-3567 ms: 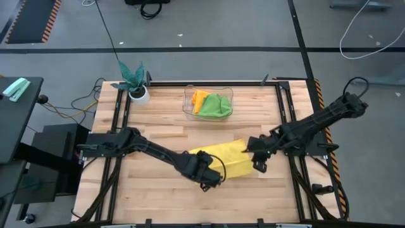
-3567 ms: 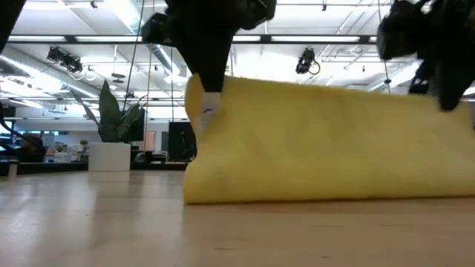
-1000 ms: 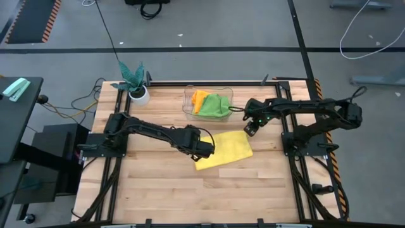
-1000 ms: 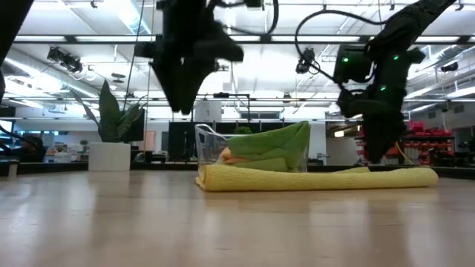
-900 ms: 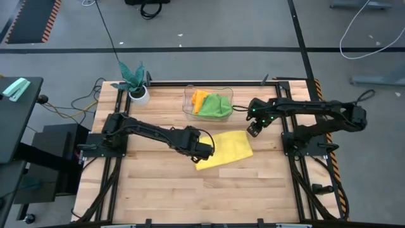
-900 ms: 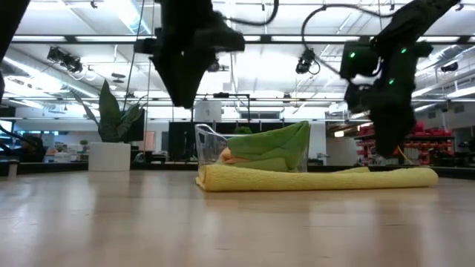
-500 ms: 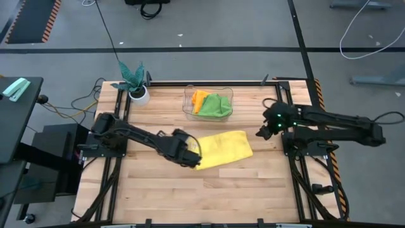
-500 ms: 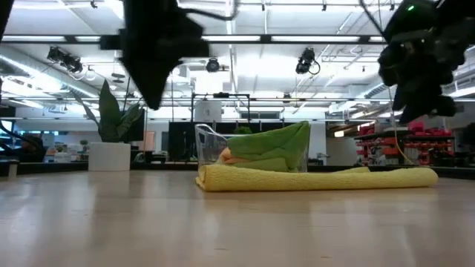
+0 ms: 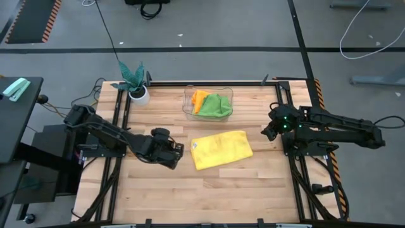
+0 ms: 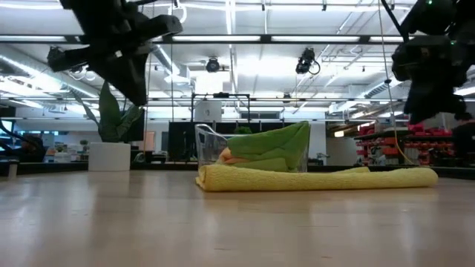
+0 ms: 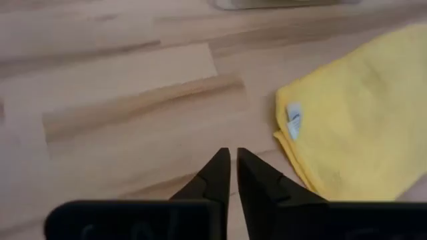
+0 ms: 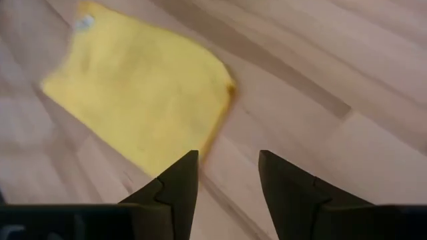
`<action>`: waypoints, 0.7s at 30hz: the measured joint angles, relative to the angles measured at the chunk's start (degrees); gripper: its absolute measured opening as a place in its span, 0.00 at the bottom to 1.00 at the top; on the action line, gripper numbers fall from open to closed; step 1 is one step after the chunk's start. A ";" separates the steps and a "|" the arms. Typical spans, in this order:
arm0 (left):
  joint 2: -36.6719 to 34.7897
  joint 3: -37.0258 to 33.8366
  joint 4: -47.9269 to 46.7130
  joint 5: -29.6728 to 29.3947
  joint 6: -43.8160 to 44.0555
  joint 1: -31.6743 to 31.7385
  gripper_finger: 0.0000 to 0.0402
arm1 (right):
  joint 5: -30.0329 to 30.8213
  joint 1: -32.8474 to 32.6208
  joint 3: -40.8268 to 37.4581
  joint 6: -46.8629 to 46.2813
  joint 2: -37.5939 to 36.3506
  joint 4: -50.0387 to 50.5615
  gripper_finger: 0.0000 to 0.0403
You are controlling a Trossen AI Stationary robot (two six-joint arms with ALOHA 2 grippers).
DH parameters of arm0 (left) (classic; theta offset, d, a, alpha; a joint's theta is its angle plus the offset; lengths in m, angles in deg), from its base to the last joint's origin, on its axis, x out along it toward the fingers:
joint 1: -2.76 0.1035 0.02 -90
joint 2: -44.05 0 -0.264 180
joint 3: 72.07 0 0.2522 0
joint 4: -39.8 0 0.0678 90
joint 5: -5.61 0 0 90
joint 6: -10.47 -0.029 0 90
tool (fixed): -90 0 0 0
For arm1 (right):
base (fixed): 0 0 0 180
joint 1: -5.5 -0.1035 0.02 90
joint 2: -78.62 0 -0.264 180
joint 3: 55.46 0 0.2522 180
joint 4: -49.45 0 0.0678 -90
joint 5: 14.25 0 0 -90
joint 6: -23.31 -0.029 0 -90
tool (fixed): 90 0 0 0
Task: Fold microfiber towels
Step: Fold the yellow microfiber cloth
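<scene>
The left gripper (image 11: pixel 233 160) hangs empty over bare wood just left of the folded yellow towel (image 9: pixel 221 149), fingers nearly together; the right gripper (image 12: pixel 227 167) hangs empty at the table's right edge, fingers apart; orange and green towels (image 9: pixel 216 105) sit in the clear bin (image 9: pixel 188 107).

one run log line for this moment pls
yellow towel: folded, flat on table | left gripper: nearly shut, empty, beside towel | right gripper: open, empty, clear of towel
</scene>
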 joint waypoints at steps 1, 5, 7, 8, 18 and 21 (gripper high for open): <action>-0.12 -0.66 0.34 -0.15 2.58 -0.35 0.10 | 0.02 0.00 0.00 0.00 0.00 1.54 0.41; -0.11 -4.03 8.28 0.18 9.10 -1.88 0.13 | 0.15 -0.35 -0.10 0.56 0.09 3.17 0.40; -0.09 -5.82 14.61 0.07 9.86 -2.38 0.15 | -0.05 -0.60 -0.09 0.67 0.09 3.35 0.40; -0.06 -6.53 17.08 -0.06 9.93 -2.52 0.15 | -0.30 -0.70 -0.09 0.63 0.09 3.29 0.40; -0.02 -12.54 31.07 0.07 15.87 -1.43 0.19 | -6.63 -0.98 -0.31 0.03 0.09 -2.56 0.40; 0.29 -15.00 36.87 1.53 15.75 -0.68 0.21 | -10.30 -0.98 -3.33 -3.09 0.10 -6.67 0.40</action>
